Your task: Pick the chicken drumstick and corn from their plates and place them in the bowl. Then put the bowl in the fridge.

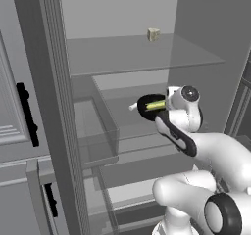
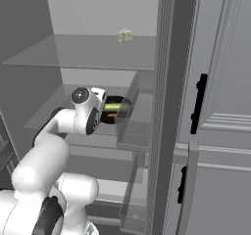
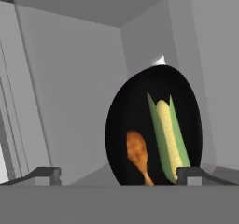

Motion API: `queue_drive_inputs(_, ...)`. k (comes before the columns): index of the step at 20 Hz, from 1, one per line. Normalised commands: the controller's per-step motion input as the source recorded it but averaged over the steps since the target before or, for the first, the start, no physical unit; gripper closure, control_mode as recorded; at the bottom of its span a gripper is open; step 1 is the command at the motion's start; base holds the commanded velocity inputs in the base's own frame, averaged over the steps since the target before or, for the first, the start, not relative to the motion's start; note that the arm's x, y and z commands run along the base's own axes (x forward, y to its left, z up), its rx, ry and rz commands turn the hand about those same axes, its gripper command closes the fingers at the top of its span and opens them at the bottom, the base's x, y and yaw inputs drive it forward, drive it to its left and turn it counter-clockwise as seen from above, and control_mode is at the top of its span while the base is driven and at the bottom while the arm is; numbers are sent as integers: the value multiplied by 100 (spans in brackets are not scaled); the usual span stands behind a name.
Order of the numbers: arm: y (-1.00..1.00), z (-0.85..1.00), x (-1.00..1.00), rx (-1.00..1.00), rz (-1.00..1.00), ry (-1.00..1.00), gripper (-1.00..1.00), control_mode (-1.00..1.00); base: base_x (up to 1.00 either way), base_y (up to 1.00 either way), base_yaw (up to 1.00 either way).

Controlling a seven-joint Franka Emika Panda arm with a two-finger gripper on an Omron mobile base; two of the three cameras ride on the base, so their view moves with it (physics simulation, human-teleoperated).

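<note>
Fridge: bowl on lower shelf; cube on upper shelf.

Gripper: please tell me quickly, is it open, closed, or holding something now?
Gripper: open, fingertips spread wide, holding nothing; the bowl with corn and chicken drumstick lies just ahead.

bowl inside fridge, corn and chicken drumstick side by side in bowl

small pale cube on upper glass shelf; grey cupboard door, dark handle
</note>
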Motion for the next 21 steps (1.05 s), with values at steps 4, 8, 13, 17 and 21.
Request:
queue_drive_inputs(4,13,54,-87,0,0,-11,-100,-100,0,0,0)
queue_drive_inputs(8,11,83,-83,0,0,0,-100,-100,0,0,0)
queue_drive_inputs(13,24,82,-73,0,0,0,-100,-100,0,0,0)
queue_drive_inputs(17,31,37,-53,0,0,12,-100,-100,0,0,0)
queue_drive_inputs(21,32,60,-53,0,0,15,-100,-100,0,0,0)
